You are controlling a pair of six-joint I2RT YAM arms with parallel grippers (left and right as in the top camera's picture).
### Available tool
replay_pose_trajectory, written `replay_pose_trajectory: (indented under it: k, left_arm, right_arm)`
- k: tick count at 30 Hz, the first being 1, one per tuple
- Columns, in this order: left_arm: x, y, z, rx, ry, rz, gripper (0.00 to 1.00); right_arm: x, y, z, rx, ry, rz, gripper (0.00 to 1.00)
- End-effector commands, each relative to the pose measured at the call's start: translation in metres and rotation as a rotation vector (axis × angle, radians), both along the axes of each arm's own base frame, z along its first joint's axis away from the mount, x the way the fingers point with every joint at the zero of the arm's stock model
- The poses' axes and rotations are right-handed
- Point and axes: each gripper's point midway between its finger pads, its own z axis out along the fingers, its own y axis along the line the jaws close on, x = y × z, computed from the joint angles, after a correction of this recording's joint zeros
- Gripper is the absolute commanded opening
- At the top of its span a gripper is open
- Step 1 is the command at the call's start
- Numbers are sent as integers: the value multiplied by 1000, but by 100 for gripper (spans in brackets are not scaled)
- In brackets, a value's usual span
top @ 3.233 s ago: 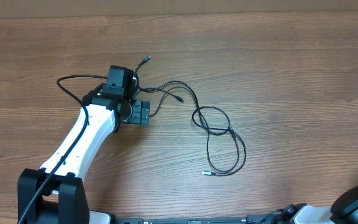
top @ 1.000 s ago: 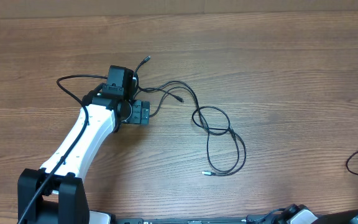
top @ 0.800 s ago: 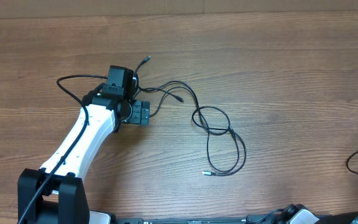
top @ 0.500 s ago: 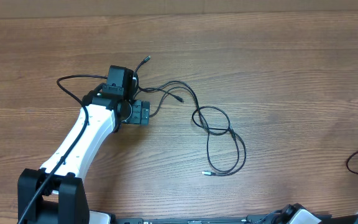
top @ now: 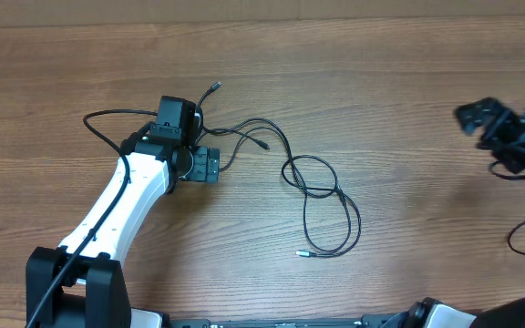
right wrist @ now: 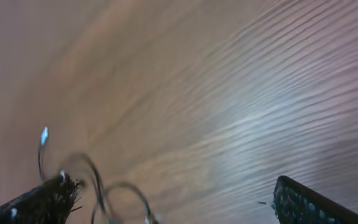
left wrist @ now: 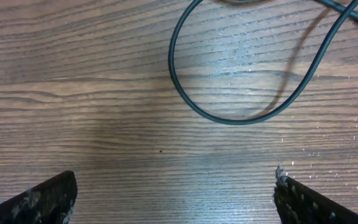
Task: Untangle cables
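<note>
The cables lie on the wooden surface: loose crossed loops at the centre and a small bunch under the left gripper. Both grippers stand open and hold nothing. The right gripper hovers well apart, at the right edge. The cords look thin, light and soft, so they probably drag along easily. A free strand near a plug end seems the best hold.

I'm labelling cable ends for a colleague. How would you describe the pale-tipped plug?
On the wooden table, right of the white arm, a black cable forms a figure-eight. Its lower loop ends in the plug, the only pale tip, lying alone nearest the robot's base.
</note>
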Motion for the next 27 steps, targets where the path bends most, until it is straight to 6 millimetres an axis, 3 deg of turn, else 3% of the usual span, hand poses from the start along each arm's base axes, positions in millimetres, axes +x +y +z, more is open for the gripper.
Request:
replay_pose_trajectory:
  k: [1, 7, 11, 16, 22, 27]
  left_arm:
    - [-1, 1, 0, 12, -2, -9, 100]
    - [-1, 1, 0, 12, -3, -9, 100]
    - [-1, 1, 0, 12, -3, -8, 100]
    - [-1, 1, 0, 12, -3, -9, 99]
    - [-1, 1, 0, 12, -3, -9, 100]
    - [-1, 1, 0, 12, -3, -9, 100]
  right_arm:
    - [9, 33, -10, -12, 12, 152, 100]
    - [19, 96, -42, 1, 85, 355, 100]
    - [9, 141, -60, -42, 115, 571, 100]
    - [-18, 166, -81, -105, 218, 715, 100]
    - [-43, 204, -94, -100, 200, 916, 100]
    - [-51, 224, -113, -130, 154, 1005, 100]
